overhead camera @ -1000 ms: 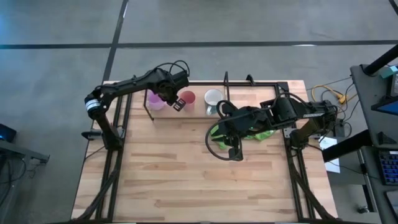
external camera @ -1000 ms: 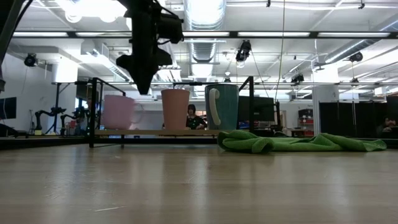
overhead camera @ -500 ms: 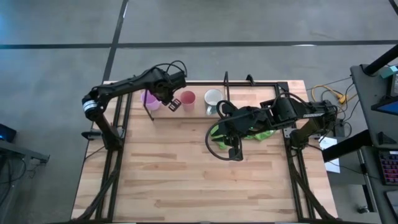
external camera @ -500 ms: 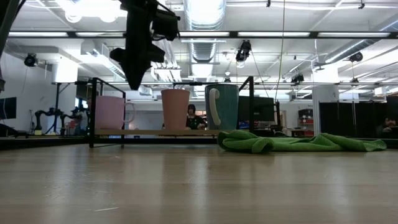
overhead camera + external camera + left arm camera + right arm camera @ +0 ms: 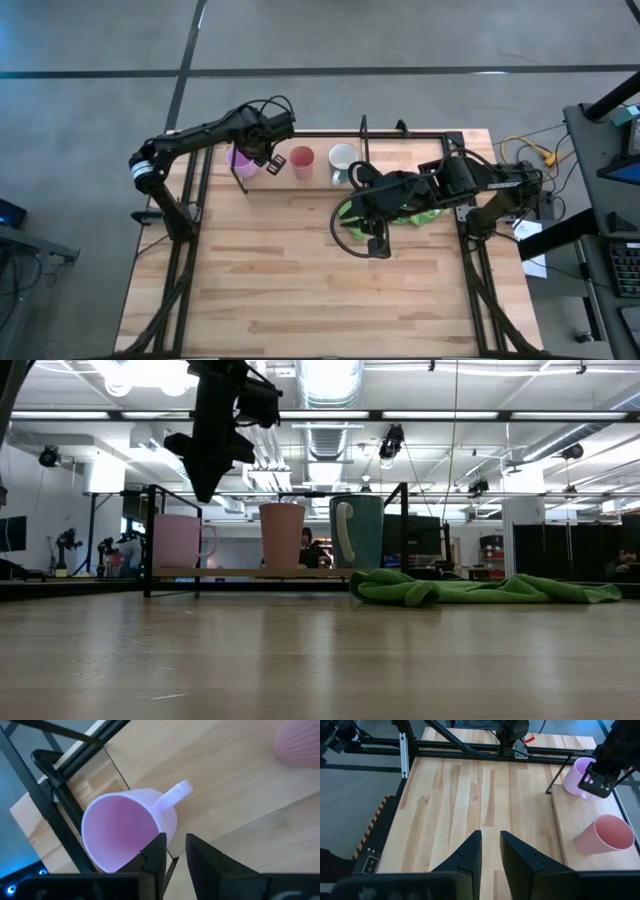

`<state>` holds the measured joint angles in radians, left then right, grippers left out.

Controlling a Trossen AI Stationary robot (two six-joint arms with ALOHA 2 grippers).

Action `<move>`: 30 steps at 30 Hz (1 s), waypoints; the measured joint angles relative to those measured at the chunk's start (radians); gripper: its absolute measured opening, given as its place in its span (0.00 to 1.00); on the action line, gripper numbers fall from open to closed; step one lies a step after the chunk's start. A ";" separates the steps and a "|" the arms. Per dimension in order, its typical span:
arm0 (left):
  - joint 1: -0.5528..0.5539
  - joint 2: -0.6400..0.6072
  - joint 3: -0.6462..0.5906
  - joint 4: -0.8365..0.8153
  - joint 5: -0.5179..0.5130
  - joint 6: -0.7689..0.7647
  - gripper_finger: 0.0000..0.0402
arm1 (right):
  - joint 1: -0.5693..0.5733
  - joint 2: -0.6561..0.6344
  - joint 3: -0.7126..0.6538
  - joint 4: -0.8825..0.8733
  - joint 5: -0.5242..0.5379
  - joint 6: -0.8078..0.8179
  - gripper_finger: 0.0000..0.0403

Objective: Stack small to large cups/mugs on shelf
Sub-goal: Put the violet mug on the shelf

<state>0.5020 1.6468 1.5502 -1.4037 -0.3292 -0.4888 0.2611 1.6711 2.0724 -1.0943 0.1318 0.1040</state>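
Three cups stand upright on their bases in a row on the shelf [image 5: 320,175] at the table's far edge: a lilac mug [image 5: 240,160] with a handle [image 5: 172,797], a pink cup [image 5: 301,160] and a grey-white mug [image 5: 343,158]. My left gripper [image 5: 268,161] hangs slightly open just above the lilac mug's handle side [image 5: 205,485] and touches nothing. My right gripper [image 5: 378,248] is slightly open and empty over the table's middle, by the green cloth [image 5: 400,210].
The shelf's black rods and upright loops [image 5: 150,540] frame the cups. The green cloth [image 5: 480,590] lies crumpled on the table to the right of the shelf. Bare wooden tabletop [image 5: 300,290] stretches toward the near edge. Black frame rails [image 5: 190,200] run along both table sides.
My left gripper has gone toward the table's left edge above the shelf, from beside the pink cup to over the lilac mug's handle, rising slightly. The lilac mug has shifted slightly left; the other two cups have stayed in place.
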 joint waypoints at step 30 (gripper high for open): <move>0.051 0.036 -0.020 -0.046 0.032 -0.078 0.14 | 0.000 0.000 0.000 -0.010 -0.001 0.000 0.16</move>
<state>0.5529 1.6825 1.5299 -1.4494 -0.2970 -0.5667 0.2615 1.6711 2.0724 -1.1046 0.1313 0.1040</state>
